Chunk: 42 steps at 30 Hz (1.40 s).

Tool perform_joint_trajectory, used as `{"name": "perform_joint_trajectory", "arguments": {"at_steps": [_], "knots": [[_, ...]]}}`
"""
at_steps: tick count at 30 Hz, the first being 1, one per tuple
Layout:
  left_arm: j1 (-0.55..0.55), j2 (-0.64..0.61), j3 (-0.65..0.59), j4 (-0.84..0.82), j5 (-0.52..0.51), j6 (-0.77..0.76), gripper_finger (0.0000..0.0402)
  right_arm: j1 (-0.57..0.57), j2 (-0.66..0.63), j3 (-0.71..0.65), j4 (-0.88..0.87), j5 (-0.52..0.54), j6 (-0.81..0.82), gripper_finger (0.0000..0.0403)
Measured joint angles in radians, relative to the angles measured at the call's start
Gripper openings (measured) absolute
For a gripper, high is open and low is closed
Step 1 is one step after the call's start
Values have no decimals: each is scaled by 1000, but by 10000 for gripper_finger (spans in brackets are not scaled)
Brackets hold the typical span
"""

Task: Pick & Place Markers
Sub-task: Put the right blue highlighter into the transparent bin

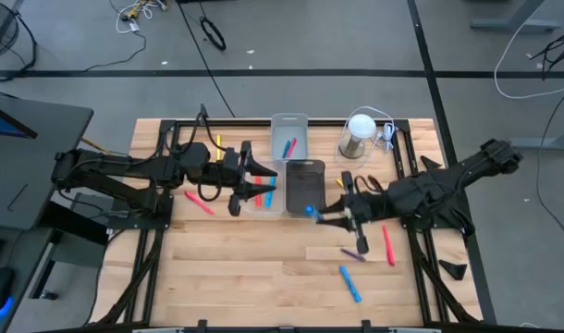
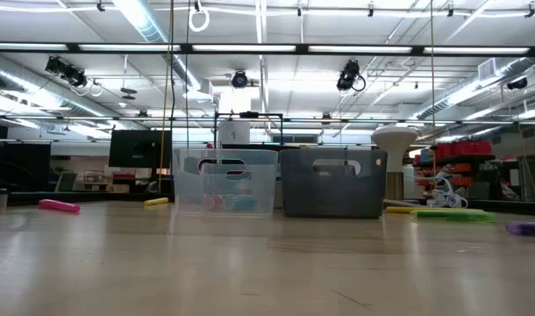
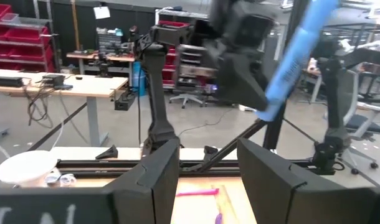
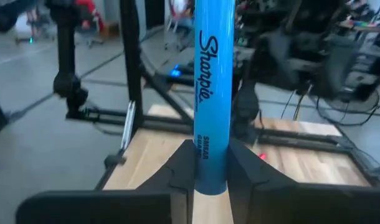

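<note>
While the left gripper (image 1: 263,190) hung over the clear bin (image 1: 264,205) with its fingers apart and nothing in them, the right gripper (image 1: 315,215) held a blue marker (image 4: 213,93) tight beside the dark bin (image 1: 304,186). More markers (image 1: 349,283) lay on the table (image 1: 245,268).

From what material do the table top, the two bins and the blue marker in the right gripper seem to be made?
The table top looks like light wood, with plank joints and a slight sheen. The clear bin and the dark bin both seem moulded plastic, one see-through, one opaque grey. The blue marker, clamped in the right gripper, looks like smooth glossy plastic with printed lettering.
</note>
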Motion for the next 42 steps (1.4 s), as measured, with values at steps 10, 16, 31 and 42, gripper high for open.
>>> {"name": "perform_joint_trajectory", "arguments": {"at_steps": [10,16,31,42], "knots": [[0,0,0,107,-4,4,170,-120,58,0,121,-106,22,54],[0,0,0,123,4,4,170,-204,119,-1,219,-239,19,54],[-3,0,0,123,92,-7,170,-334,248,-1,403,-347,45,54],[-11,1,0,82,66,-37,143,-347,291,-1,498,-349,71,54]]}}
